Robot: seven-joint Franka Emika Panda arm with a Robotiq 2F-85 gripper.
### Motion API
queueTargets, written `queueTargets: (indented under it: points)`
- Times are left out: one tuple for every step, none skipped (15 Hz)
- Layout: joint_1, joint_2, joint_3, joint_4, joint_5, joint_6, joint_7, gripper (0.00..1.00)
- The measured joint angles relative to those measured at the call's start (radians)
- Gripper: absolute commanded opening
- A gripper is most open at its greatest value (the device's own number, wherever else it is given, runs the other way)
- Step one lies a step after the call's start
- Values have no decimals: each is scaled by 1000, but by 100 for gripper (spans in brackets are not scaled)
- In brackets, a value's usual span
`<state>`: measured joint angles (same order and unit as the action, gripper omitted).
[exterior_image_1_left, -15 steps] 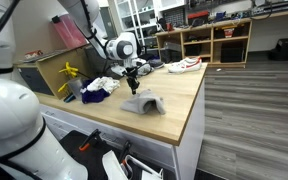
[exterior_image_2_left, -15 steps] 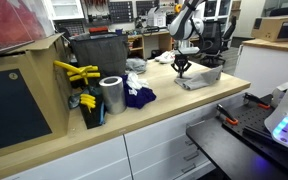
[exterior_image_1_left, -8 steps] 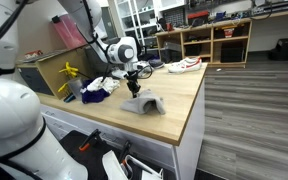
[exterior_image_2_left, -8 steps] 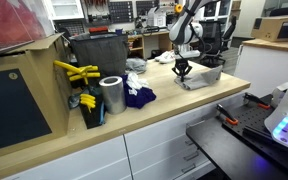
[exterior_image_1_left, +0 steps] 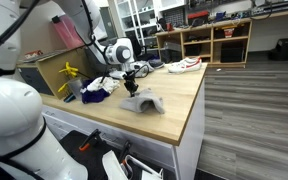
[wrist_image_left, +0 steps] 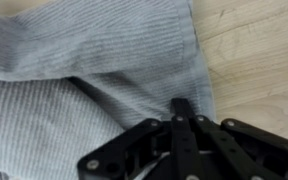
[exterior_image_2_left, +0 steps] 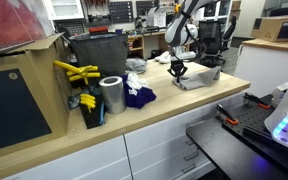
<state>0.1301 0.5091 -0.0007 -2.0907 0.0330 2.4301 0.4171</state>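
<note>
Hand [exterior_image_1_left: 133, 88] fully closed, fingers pinching one end of the grey cloth [exterior_image_1_left: 146, 103]; cloth lies crumpled mid tabletop [exterior_image_1_left: 181, 92], long axis running from the hand roughly parallel to the tabletop's front edge

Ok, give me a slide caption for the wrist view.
Closed fingers pinch the edge of a grey ribbed cloth on the wooden tabletop.

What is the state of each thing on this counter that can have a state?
grey cloth: rumpled on the counter, one fold pinched
jaws: shut on the grey cloth
purple cloth: bunched up, lying free
silver can: upright
</note>
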Motion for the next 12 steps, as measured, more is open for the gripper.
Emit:
queueTargets:
  points:
    - [9,7,0,12,-3,0,0,0]
    - [17,15,2,26,-4,0,0,0]
    - [24,24,3,41,-4,0,0,0]
    - [30,34,5,59,-4,0,0,0]
    - [36,46,6,78,-4,0,0,0]
    - [42,58,7,98,-4,0,0,0]
    - [49,72,8,122,-4,0,0,0]
    - [56,87,9,148,-4,-1,0,0]
    - [63,103,10,175,-4,-1,0,0]
    - [70,120,12,206,-4,-1,1,0]
    - [78,139,13,238,-3,-2,2,0]
    - [86,158,14,271,-3,-3,2,0]
